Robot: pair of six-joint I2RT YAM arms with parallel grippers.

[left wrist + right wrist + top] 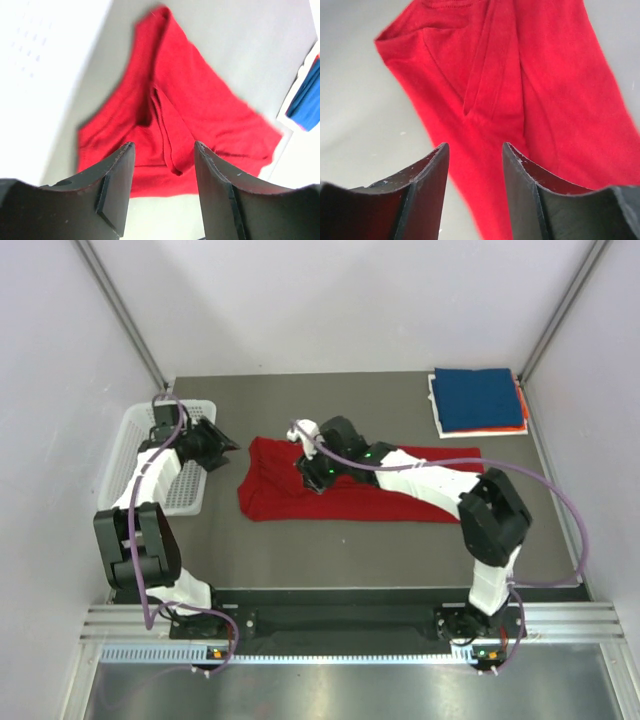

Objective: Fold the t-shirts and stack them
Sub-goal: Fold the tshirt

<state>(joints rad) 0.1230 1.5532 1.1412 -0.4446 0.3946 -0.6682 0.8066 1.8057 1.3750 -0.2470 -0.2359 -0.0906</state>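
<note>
Right gripper [472, 150] spread, empty, hovers over red t-shirt [560, 100] crease, likely lining up a pinch. Left gripper [163, 150] spread, empty, poised at shirt's 9 o'clock. Folded stack [478, 400] at 1 o'clock.

"Can you see the whole red shirt [270, 495]?"

"No. From above, the right arm [420, 472] covers its middle, and the right wrist view cuts it off at the top and right edges."

"And in the far corner?"

"Only slivers of the orange shirt [522, 410] and white shirt [435, 410] show under the dark blue shirt [480, 398]. From the left wrist it's a blur at the edge."
</note>
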